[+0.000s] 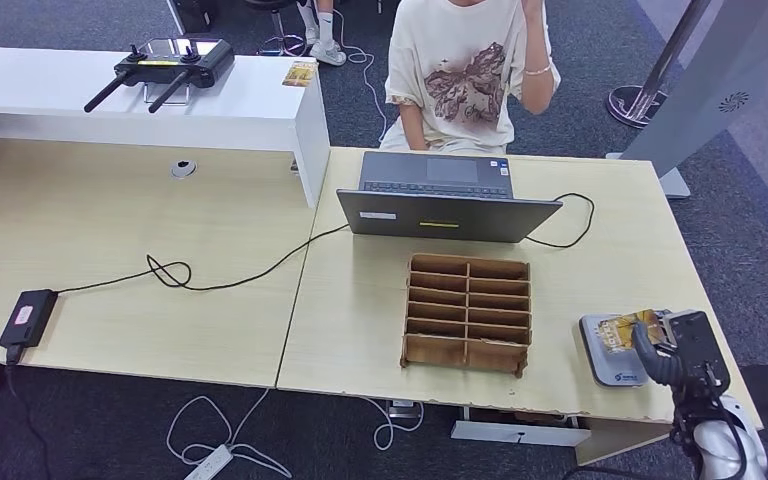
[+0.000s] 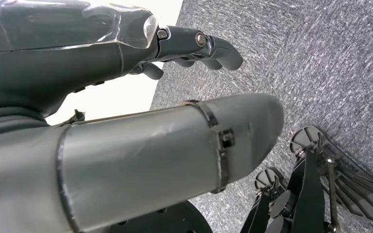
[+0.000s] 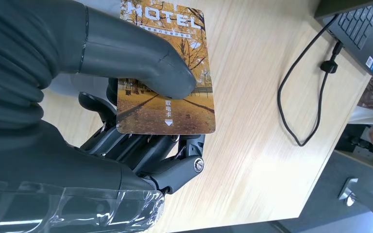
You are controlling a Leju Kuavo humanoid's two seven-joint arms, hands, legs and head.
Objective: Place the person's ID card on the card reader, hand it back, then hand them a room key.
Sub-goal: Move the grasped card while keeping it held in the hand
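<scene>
now right hand [image 3: 141,141] pinches hotel key card [image 3: 167,73], thumb on top.

On the table [image 1: 360,330], the divided tray [image 1: 467,313] sits before the laptop [image 1: 445,198], card reader [image 1: 608,350] to its right.

An open laptop [image 1: 449,196] stands behind a wooden divided tray [image 1: 468,312].

A card [image 3: 167,73] printed "HOTEL", with an autumn scene, is pinched between the thumb and fingers of the right hand [image 3: 141,116]. A black cable [image 3: 296,87] is looped on the wooden table [image 3: 257,160] beyond it, beside a laptop [image 3: 364,29].
</scene>
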